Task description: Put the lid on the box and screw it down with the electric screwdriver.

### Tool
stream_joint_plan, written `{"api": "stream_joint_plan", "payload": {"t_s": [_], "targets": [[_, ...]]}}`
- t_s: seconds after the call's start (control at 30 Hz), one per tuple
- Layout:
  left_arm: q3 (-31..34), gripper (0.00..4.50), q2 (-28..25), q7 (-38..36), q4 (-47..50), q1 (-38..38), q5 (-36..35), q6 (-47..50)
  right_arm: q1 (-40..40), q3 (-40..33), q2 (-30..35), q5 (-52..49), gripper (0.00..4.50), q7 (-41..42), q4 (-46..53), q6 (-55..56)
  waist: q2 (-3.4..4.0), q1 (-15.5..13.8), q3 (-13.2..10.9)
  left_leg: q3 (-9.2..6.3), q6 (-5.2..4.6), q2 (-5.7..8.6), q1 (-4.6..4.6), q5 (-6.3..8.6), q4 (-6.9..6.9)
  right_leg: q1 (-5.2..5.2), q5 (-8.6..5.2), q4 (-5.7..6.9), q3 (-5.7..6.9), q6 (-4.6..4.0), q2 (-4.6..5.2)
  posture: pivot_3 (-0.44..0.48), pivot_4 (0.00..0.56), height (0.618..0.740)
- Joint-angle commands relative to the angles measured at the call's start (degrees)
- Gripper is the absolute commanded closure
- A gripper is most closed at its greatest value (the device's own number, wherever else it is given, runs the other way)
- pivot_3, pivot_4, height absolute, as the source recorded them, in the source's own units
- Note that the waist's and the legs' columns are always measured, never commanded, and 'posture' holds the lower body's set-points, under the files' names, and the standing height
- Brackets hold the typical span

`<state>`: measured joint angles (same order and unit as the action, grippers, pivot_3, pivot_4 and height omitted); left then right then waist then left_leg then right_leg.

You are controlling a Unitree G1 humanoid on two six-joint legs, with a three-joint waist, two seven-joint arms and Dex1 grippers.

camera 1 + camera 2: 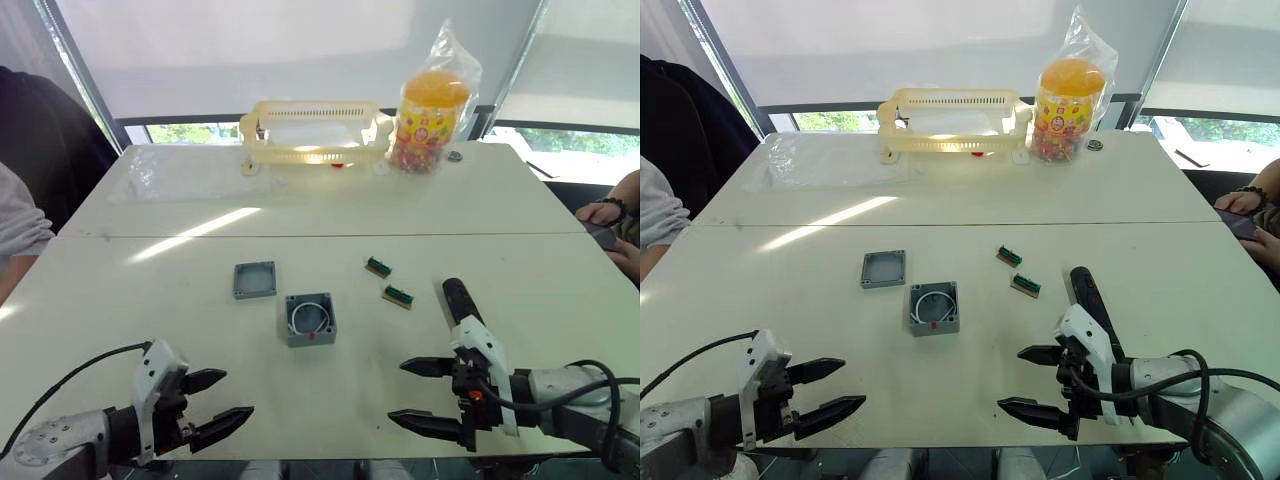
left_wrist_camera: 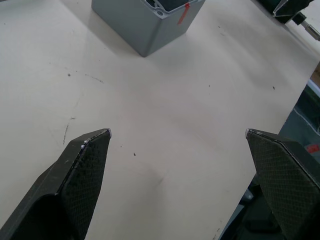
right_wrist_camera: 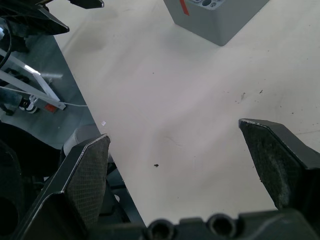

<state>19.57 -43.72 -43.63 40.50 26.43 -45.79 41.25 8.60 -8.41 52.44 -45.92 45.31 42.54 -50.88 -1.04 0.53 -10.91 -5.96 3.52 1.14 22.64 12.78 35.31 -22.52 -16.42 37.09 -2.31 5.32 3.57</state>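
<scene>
Left gripper (image 1: 222, 403) and right gripper (image 1: 422, 394) hover low over the near edge of the white table (image 1: 120, 290), both with jaws wide apart, holding nothing. Electric screwdriver (image 1: 459, 299) lies on the table just beyond the right gripper. Box (image 1: 311, 319) sits mid-table, open top, white wire coil inside, red-orange mark on its near side. Lid (image 1: 254, 280) lies flat just beside the box, farther back and to its left, not touching. Two small green-brown blocks (image 1: 388, 281) right of the box. Cream basket (image 1: 315, 130) and candy jar (image 1: 429, 115) at far edge.
</scene>
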Motion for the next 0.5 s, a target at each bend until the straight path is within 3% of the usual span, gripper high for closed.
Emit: {"api": "stream_joint_plan", "payload": {"t_s": [0.03,0.5], "targets": [[0.65,0.06,-0.43,-0.2,0.42,-0.4,0.01,-0.4,-0.7,-0.6,-0.16,-0.93,0.0,-0.3,1.7,0.55,0.0,0.0,0.0,0.0,0.0,0.0,0.0,0.0,0.0,0.0,0.0,0.0,0.0,0.0,0.0,0.0,0.15,0.74],[0.6,0.06,-0.11,-0.14,-0.85,-1.5,2.5,-1.39,-3.75,0.98,-0.19,-0.63,0.0,-1.05,0.7,0.61,0.0,-0.02,-0.01,0.0,0.0,-0.01,0.01,0.0,-0.02,-0.01,0.0,-0.03,0.0,-0.01,0.01,0.0,0.15,0.74]]}}
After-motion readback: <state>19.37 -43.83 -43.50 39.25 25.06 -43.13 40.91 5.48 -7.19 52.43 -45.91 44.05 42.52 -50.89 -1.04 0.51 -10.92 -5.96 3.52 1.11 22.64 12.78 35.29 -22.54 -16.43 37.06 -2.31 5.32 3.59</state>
